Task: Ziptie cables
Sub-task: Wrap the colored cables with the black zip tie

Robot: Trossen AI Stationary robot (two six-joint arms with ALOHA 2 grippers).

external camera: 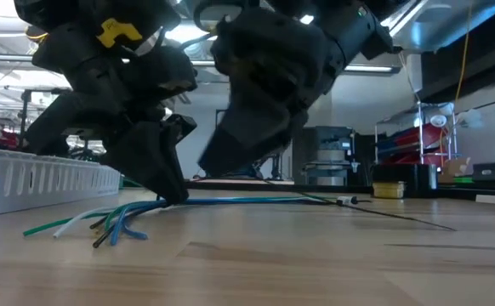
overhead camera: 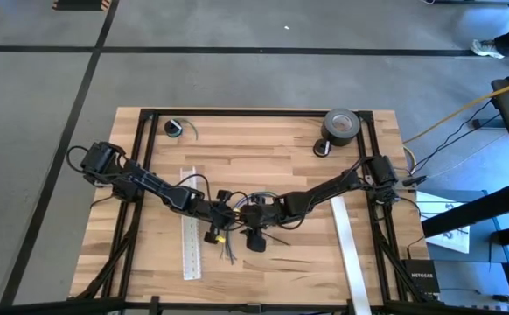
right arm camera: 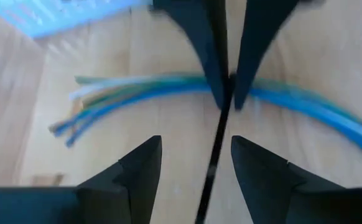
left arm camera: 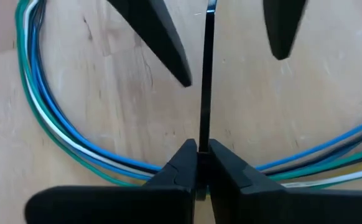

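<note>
The cables (left arm camera: 56, 134), a bundle of blue, green and white wires, lie curved on the wooden table near its middle. A thin black ziptie (left arm camera: 204, 81) lies straight across them. My left gripper (left arm camera: 203, 149) is shut on the ziptie just above the bundle; the low view shows its tips (external camera: 164, 189) down at the wires. My right gripper (right arm camera: 196, 146) stands open just opposite it. Its two fingers (left arm camera: 168, 43) stand on either side of the ziptie's farther stretch (right arm camera: 213, 155) without touching it. My left gripper pinches the ziptie (left arm camera: 204, 138) between its two fingertips, at the place where the strip crosses the cables. The fingers slant down from the table's left side and point along the strip. The free length of the ziptie runs straight on between my right gripper's fingers.
A long white slotted strip (overhead camera: 191, 229) lies left of the grippers and a plain white one to their right. A roll of dark tape (overhead camera: 342, 125) and a small coil (overhead camera: 176, 129) sit at the table's far edge. The cables' loose ends (overhead camera: 228, 254) point toward the near edge.
</note>
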